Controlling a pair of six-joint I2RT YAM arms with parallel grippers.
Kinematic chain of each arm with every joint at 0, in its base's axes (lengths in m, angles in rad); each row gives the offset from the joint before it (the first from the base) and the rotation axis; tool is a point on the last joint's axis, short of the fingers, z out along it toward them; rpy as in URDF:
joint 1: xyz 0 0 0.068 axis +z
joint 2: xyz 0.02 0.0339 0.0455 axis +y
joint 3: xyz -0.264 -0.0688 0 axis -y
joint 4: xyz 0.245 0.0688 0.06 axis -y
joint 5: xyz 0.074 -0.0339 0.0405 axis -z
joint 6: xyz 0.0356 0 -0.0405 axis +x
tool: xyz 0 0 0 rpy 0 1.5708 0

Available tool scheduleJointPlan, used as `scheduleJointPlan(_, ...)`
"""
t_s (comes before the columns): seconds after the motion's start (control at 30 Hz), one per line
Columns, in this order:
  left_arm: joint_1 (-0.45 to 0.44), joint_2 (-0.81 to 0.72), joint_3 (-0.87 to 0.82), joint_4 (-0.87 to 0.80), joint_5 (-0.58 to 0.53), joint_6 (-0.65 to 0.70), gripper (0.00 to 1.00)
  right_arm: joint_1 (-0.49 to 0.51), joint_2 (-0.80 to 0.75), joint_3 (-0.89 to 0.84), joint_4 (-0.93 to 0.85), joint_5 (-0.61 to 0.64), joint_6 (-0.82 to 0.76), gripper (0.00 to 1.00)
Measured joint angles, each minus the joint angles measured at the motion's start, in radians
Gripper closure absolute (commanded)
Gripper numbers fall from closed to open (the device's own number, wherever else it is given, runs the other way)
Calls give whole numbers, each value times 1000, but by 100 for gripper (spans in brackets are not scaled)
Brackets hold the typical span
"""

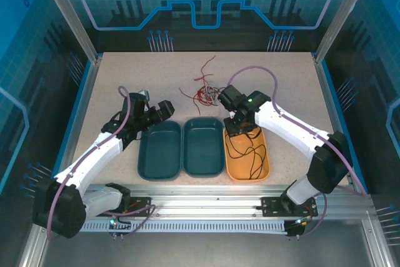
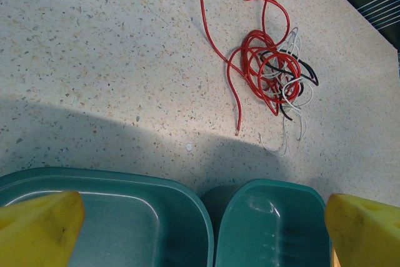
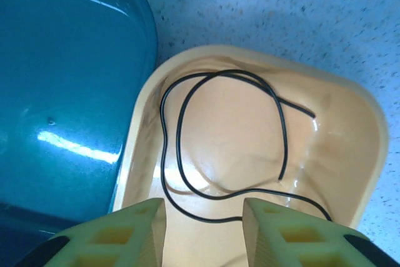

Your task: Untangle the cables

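bench [image 1: 125,73]: speckled light top; three trays are lined up side by side near the front edge.
trays: left teal tray [image 1: 159,151], middle teal tray [image 1: 203,148], orange tray [image 3: 362,142] on the right; the two teal ones are seen bare inside.
cable tangle [image 2: 272,70]: lies on the bench behind the trays, roughly behind the middle teal tray, touching no tray.
tangle make-up: red strands [image 2: 215,48] dominate, one long red end trailing out toward the trays; white strands [image 2: 300,95] and a short black strand [image 2: 309,73] are knotted in on the side.
black cable [image 3: 219,73]: a separate loose strand, coiled in open loops on the floor of the orange tray, apart from the tangle.
left hand [image 2: 201,226]: fingers spread as wide as they go, nothing between them; held above the far rims of the two teal trays, the tangle well ahead of it.
right hand [image 3: 203,214]: fingers partly apart, nothing clamped; held over the orange tray, the black cable seen passing below the gap.
contact, right hand and cable: cannot be told from the wrist view.
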State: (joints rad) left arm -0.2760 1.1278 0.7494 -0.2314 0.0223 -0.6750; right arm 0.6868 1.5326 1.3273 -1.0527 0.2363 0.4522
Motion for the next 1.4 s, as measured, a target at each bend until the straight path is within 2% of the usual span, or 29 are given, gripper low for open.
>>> scheduleJointPlan(0.37,0,0,0,0,0,0,1,-51,-4,169,47,30,-43,60)
scheduleJointPlan(0.6,0,-1,1,-5,-4,-2,1,-195,198,343,151,-23,-45,56)
scheduleJointPlan(0.87,0,-8,1,-5,-8,-5,1,-315,406,446,238,-135,76,57)
scheduleJointPlan(1.23,0,-9,0,-5,-11,-5,1,-346,687,665,258,-196,211,57)
scheduleJointPlan(1.4,0,-9,0,-5,-10,-5,1,-346,734,676,256,-196,245,53)
